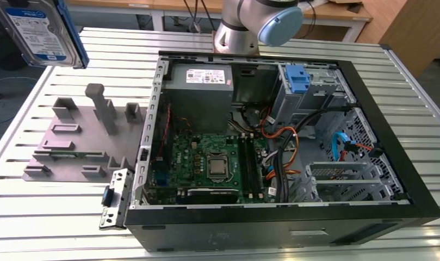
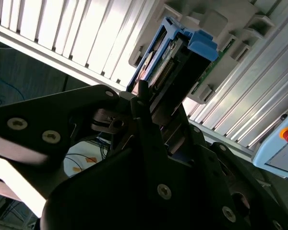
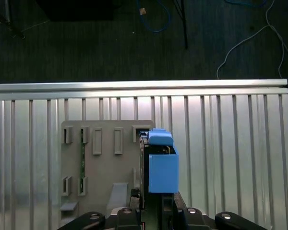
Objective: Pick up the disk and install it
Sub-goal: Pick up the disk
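The exterior view looks steeply down on the bench (image 1: pixel 53 217) and case (image 1: pixel 278 234) from afar. Both wrist views, close behind the disk (image 3: pixel 162 167) (image 2: pixel 201 45), share it and the fixture (image 3: pixel 105 163) (image 2: pixel 240 24). The first wrist view faces straight down, the second wrist view slantwise.

Exterior view: the disk (image 1: pixel 42 30), at eleven o'clock, is cut off by the picture's upper edge, and the arm (image 1: pixel 256 24), at twelve o'clock, is cut off above its blue-capped joint. First wrist view: the disk stands edge-on, label face out of sight, its clamped end hidden within the gripper (image 3: pixel 153 206), and it covers one side of the grey holder (image 3: pixel 101 163). Second wrist view: the gripper's black body hides much of the disk, and a pale box with a red button (image 2: pixel 284 143) is cut by the picture's edge.
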Motion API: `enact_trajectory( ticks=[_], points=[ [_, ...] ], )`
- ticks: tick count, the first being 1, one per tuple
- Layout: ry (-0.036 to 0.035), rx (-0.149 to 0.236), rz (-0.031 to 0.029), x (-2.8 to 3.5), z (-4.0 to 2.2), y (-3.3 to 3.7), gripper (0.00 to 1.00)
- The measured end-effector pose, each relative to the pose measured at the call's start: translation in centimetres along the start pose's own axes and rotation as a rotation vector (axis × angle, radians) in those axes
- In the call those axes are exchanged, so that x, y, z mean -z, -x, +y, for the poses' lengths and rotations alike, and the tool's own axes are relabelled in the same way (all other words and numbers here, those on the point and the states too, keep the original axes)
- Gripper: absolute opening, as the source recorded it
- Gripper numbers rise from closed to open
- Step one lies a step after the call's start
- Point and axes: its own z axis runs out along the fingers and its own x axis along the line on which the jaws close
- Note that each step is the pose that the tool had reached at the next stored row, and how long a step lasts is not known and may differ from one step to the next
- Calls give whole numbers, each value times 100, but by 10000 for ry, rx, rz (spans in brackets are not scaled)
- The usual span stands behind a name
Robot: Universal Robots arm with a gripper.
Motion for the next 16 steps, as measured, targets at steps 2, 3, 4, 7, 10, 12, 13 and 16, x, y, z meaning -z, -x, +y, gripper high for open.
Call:
enact_trajectory(
  ticks=[2, 3, 4, 7, 10, 12, 13, 16],
  points=[
    [0, 0, 0, 32, 1, 2, 35],
    [-1, 2, 0, 47, 2, 3, 35],
    [-2, 2, -1, 57, 3, 3, 35],
    [-2, 0, 0, 95, 4, 6, 35],
    [-8, 1, -1, 117, 6, 8, 35],
    [-9, 1, -1, 121, 6, 8, 35],
    [-8, 1, -1, 123, 6, 8, 35],
    [-8, 1, -1, 125, 6, 8, 35]
  ],
)
